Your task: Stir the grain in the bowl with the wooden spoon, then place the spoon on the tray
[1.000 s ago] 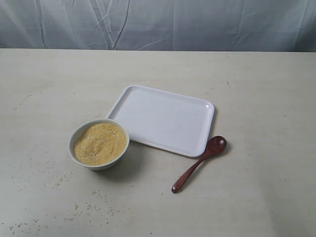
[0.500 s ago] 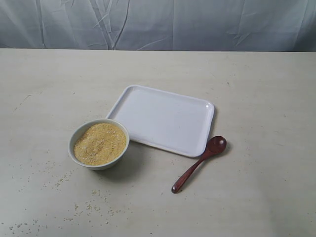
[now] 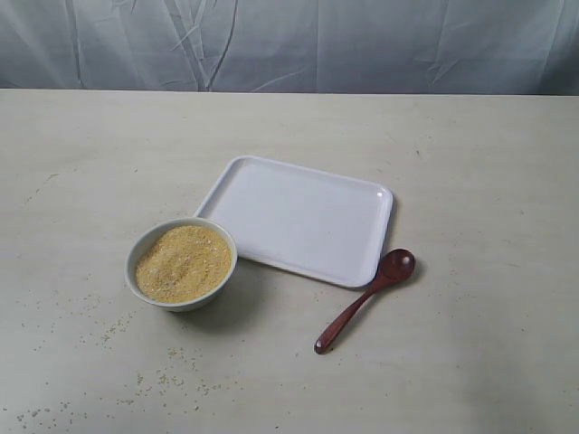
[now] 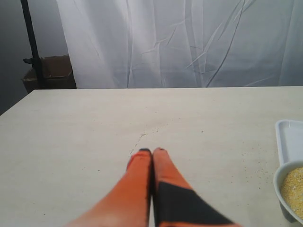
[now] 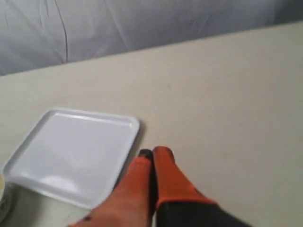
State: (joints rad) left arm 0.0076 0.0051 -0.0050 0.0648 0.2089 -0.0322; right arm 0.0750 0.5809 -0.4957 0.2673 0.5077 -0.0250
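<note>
One table [image 3: 488, 362], pale and broad, bearing the whole scene. One grey-white cloth [image 3: 362, 45] hung behind it, creased all over. Past the far edge, seen from the left wrist: one brown box [image 4: 52, 71] and one dark upright pole [image 4: 31, 42].

One tray [image 3: 298, 217], white, rectangular, with rounded corners and a low rim, flat near the table's middle, its surface bare.

Two pincers, both orange-fingered, neither caught by the exterior camera. Left pincer [image 4: 152, 151]: fingers pressed together, gripping nothing, well above bare table, with the bowl and a tray corner at the edge of its view. Right pincer [image 5: 152, 152]: likewise clamped tight on nothing, moving high over the table.

One bowl [image 3: 184, 302], small, round, white and thick-rimmed, upright just beside the tray's near left corner; touching or not, impossible to tell. One heap of grain [image 3: 184, 262], sandy yellow, filling that bowl close to the rim.

One wooden spoon [image 3: 365, 300], dark reddish-brown and glossy, lying on the table, off the tray and well apart from the bowl. Oval end just beside the tray's near right corner, slim handle angled away toward the near edge. Untouched by either pincer.

Lastly, stray granules [image 3: 172, 375], too many and too small to count, sprinkled over the table in front of the bowl.
</note>
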